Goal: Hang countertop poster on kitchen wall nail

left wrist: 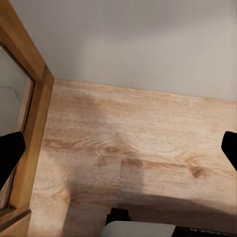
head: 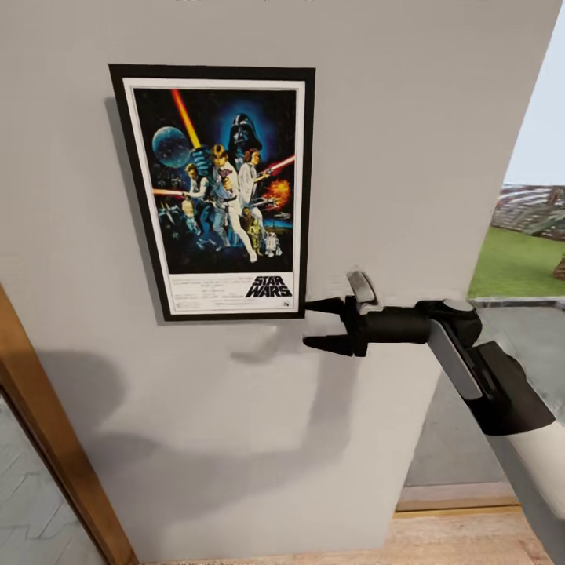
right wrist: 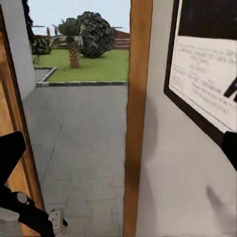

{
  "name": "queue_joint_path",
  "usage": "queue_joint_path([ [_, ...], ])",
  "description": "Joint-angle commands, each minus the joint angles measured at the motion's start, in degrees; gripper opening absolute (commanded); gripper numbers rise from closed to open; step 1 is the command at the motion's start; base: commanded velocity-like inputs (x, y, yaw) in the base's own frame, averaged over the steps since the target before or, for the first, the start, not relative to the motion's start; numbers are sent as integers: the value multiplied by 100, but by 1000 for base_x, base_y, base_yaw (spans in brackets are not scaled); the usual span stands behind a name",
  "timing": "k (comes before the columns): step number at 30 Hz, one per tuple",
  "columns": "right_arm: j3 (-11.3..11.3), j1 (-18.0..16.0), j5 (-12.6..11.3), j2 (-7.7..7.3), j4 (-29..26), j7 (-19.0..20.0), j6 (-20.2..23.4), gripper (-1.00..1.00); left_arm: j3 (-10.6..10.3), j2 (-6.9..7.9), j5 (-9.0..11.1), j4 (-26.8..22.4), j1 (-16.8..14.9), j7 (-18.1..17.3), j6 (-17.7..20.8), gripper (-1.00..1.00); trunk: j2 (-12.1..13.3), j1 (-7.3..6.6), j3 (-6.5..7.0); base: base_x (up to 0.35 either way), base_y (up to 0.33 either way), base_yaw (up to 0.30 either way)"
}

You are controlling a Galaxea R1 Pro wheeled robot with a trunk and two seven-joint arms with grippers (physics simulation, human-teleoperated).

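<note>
The right claw [head: 315, 324] is reaching in just beside the poster's [head: 216, 192] lower right corner, its two dark fingers spread and gripping nothing, apart from the frame. The left claw [left wrist: 118, 148] is hanging over the wooden floor [left wrist: 143, 148], fingers wide apart and released. The poster is hanging flat and upright on the light-grey wall [head: 408, 157], beyond the right claw.
</note>
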Motion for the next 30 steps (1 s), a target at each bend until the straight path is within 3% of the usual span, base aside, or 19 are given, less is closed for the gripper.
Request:
queue_joint_path([
  [1,5,335,-20,-8,-15,63,-235,100,18,-3,-1,-2,2,-37,-7,100,-2,2,0,-31,0,0],
  [3,1,832,67,-14,-29,126,-719,100,18,-3,-1,-2,2,-41,-7,100,-2,2,0,-20,0,0],
  [8,2,1704,393,-16,-23,169,-1403,100,21,-3,-1,-2,2,-43,-7,100,-2,2,0,-9,0,0],
  [11,4,2917,1102,-13,185,176,-2359,100,22,-3,-1,-9,2,-51,-7,100,-2,2,0,-2,0,0],
  [12,5,3203,1237,-13,379,176,-2664,100,23,0,1,-10,2,-52,-7,100,-2,2,0,0,0,0],
  [16,5,3594,1376,-13,1065,161,-3154,100,21,1,5,-11,2,-56,-7,100,-2,2,0,0,0,0],
  [20,13,3827,1448,9,3223,152,-4105,100,23,5,7,-11,2,-61,-2,100,-2,2,0,0,0,0],
  [25,19,3876,1469,50,5000,135,-4764,100,25,6,9,-11,2,-62,1,100,-2,2,0,0,0,0],
  [30,0,3886,1454,48,6463,77,-5103,100,23,6,8,-11,2,-63,1,100,-2,2,0,0,0,0],
])
